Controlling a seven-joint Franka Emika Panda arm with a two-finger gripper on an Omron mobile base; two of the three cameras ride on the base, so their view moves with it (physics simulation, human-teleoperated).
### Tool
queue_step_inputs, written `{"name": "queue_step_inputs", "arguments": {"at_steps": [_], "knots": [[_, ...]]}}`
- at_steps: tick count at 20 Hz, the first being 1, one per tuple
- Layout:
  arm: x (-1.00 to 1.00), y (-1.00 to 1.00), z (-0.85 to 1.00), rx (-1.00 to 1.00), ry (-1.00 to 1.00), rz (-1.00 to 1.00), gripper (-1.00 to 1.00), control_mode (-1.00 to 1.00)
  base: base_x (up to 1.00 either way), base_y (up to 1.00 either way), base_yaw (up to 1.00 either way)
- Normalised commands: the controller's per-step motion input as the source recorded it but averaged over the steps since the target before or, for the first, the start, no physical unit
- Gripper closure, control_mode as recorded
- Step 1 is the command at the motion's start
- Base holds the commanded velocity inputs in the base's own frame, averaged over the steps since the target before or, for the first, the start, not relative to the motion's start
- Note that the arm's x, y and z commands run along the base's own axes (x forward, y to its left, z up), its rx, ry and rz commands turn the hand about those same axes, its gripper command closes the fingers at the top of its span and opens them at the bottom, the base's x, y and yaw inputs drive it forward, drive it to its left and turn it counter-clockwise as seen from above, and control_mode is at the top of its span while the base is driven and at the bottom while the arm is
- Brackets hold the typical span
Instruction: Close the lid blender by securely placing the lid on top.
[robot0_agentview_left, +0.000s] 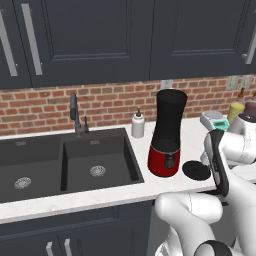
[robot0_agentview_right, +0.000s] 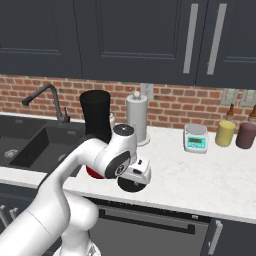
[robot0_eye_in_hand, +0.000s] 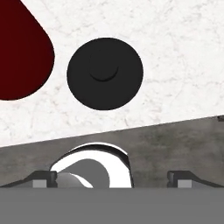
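Lid and blender sit close together on the white marble counter, the flat black disc lying just beside the red base on the side away from the sink, near the counter's front edge. That placement seems handy: the disc lies flat with its small knob up, so it can be taken from above, and the jar's open rim stands right next to it, tall and flaring.

From the hand camera the gripper hangs over the counter edge, looking straight down, with the lid ahead of its fingertips and not yet between them. Its jaws stand spread as wide as they go and have hold of nothing. I judge that wide spread suits the disc, which needs a broad grasp across its rim or a pinch on the knob.

A soap bottle stands behind the blender against the brick wall, well clear of the lid.
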Motion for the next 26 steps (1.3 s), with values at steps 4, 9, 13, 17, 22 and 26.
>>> {"name": "queue_step_inputs", "arguments": {"at_steps": [4,9,13,17,22,26], "knots": [[0.16,0.04,0.0,-0.01,0.01,0.13,-1.0,-1.0,0.0,0.0,0.0],[0.24,0.2,0.0,0.0,0.0,0.07,-1.0,-1.0,0.0,0.0,0.0],[0.13,0.07,0.0,0.0,0.0,0.04,-1.0,-1.0,0.0,0.0,0.0],[0.2,0.03,-0.04,0.0,0.0,0.01,-1.0,-1.0,0.0,0.0,0.0],[0.11,-0.02,-0.13,-0.04,0.0,0.01,-1.0,-1.0,0.0,0.0,0.0],[0.14,0.0,-0.06,-0.02,0.0,0.0,-1.0,-1.0,0.0,0.0,0.0]]}}
